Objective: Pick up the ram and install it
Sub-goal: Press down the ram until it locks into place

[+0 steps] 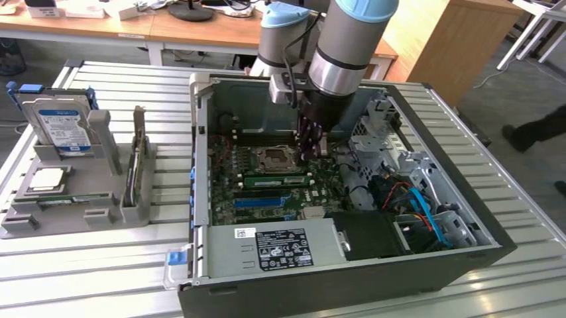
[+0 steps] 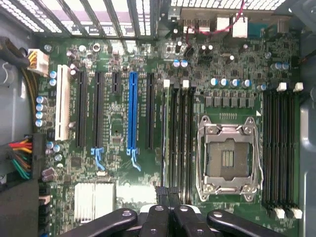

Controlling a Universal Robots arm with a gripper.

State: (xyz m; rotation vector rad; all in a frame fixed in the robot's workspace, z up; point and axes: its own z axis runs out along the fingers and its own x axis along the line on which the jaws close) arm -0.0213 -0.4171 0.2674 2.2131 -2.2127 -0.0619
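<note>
We see the ram (image 1: 276, 179) as a long, thin green stick with dark chips along its face, standing on edge in a slot on the motherboard (image 1: 232, 173), between the CPU socket (image 1: 272, 158) and the blue slot (image 1: 261, 199). From the wrist view the ram (image 2: 168, 138) is only a narrow strip seen edge-on, beside the black empty slots (image 2: 183, 138) next to the socket (image 2: 228, 160), with the blue slot (image 2: 132, 111) further off. The gripper (image 1: 309, 156) is down inside the computer case (image 1: 354, 291), and its black fingers are pressed together, tips meeting over one end of the ram (image 2: 167, 190); we cannot tell whether they touch it. The case lies open on the slatted metal desk (image 1: 89, 278) and holds the motherboard, a grey power supply (image 1: 274, 248) with a black label, and a tangle of blue and orange cables (image 1: 415, 199). On the exterior view's left a grey holder (image 1: 97, 215) carries a hard drive (image 1: 62, 126) upright, a square processor chip (image 1: 46, 179) lying flat and a card (image 1: 137, 165) standing on edge.
</note>
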